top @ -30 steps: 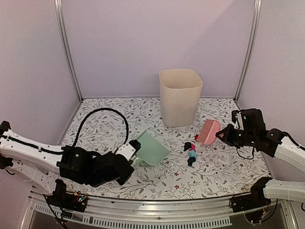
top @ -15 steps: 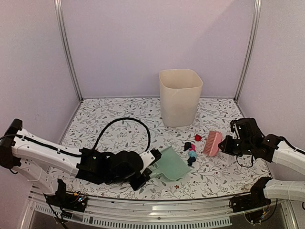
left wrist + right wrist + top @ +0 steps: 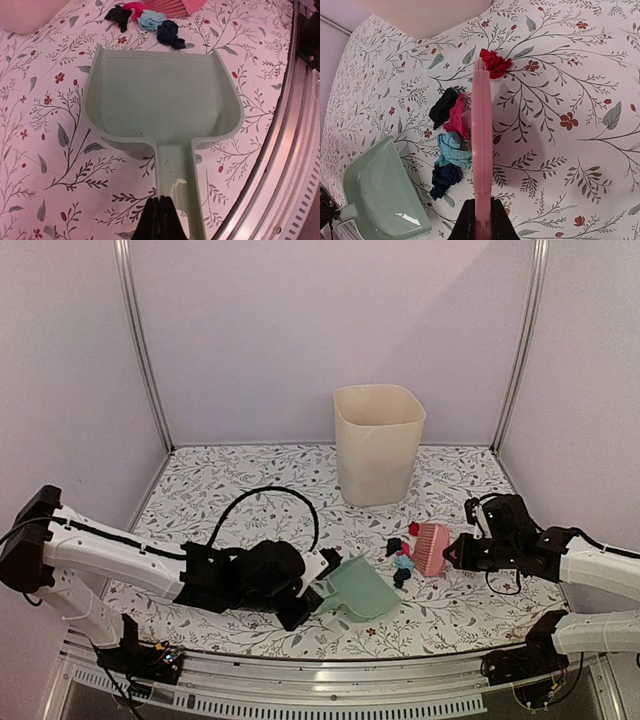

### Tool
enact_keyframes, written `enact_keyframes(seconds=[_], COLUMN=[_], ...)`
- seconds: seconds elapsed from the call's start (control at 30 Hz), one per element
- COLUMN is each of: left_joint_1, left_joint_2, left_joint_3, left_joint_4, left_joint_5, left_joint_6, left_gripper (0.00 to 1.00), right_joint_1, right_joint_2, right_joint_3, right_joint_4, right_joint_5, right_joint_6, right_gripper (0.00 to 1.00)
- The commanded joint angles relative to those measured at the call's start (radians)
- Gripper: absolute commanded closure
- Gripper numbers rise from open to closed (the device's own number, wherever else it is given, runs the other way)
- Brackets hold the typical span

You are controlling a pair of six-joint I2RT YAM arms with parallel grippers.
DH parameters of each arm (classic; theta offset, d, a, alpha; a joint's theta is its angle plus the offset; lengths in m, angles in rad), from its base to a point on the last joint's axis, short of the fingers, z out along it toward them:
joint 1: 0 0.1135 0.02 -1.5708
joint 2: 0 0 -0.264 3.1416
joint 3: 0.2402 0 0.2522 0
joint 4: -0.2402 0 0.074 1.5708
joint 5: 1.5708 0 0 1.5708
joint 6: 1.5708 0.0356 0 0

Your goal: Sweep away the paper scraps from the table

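Dustpan (image 3: 360, 590) and brush (image 3: 432, 548) have both closed in on the paper scraps (image 3: 402, 560) over the past second. From left: the left tool (image 3: 161, 219), clenched on the mint-green dustpan's handle, holds its mouth just short of the black, magenta, teal and navy wads on the patterned desk (image 3: 230, 490). The pink brush touches their other side, a red wad at its tip, gripped tight by the right tool (image 3: 480, 212).

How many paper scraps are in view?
5: red beside the brush tip; black, pink, teal, navy between brush and dustpan. Others may hide behind the brush.
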Motion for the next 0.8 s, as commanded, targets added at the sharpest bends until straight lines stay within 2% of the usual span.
enact_keyframes(seconds=[0.0, 0.3, 0.6, 0.77], left_joint_1=[0.013, 0.025, 0.038, 0.04], left_joint_2=[0.047, 0.146, 0.16, 0.152], left_joint_3=[0.001, 0.054, 0.056, 0.047], left_joint_4=[0.043, 0.035, 0.045, 0.049], left_joint_5=[0.032, 0.002, -0.004, -0.004], left_joint_6=[0.008, 0.01, 0.013, 0.017], left_gripper=[1.0, 1.0, 1.0, 1.0], right_joint_1=[0.028, 0.071, 0.165, 0.21], right_joint_2=[0.017, 0.035, 0.066, 0.023], right_joint_3=[-0.021, -0.045, -0.023, -0.017], right_joint_4=[0.064, 0.118, 0.139, 0.158], right_joint_5=[-0.064, -0.139, -0.216, -0.325], right_joint_6=[-0.039, -0.052, -0.077, -0.082], right_gripper=[1.0, 1.0, 1.0, 1.0])
